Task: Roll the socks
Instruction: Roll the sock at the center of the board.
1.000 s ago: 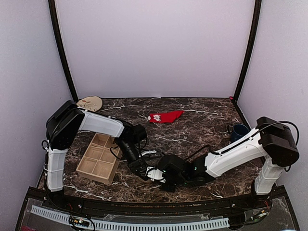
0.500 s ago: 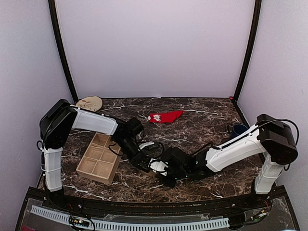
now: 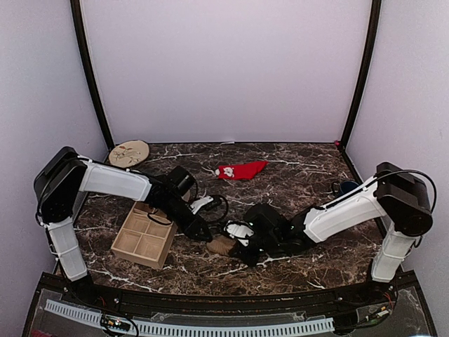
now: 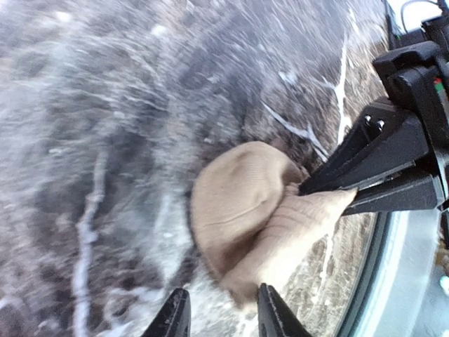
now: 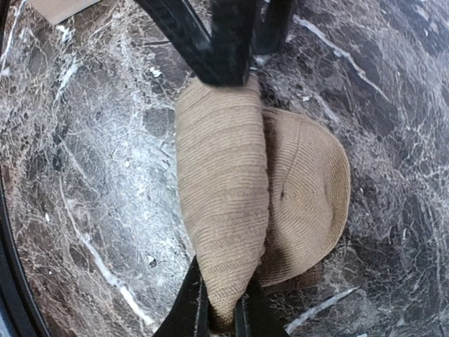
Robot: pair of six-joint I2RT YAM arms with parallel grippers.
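The tan-brown sock lies folded on the marble near the front centre, one ribbed layer over a rounded one. My right gripper is shut on the narrow end of the ribbed layer, also seen in the left wrist view. My left gripper is open just short of the sock's other end, with nothing pinched between its fingers. In the top view it sits left of the sock. The red sock with a white patch lies flat at the back centre, away from both arms.
A wooden compartment tray sits at the front left, close to the left arm. A round wooden disc lies at the back left corner. A dark blue mug stands at the right, behind the right arm.
My left gripper has opened and moved a little toward the back. The right gripper has shut on its end of the tan sock, and the sock now shows between the arms.
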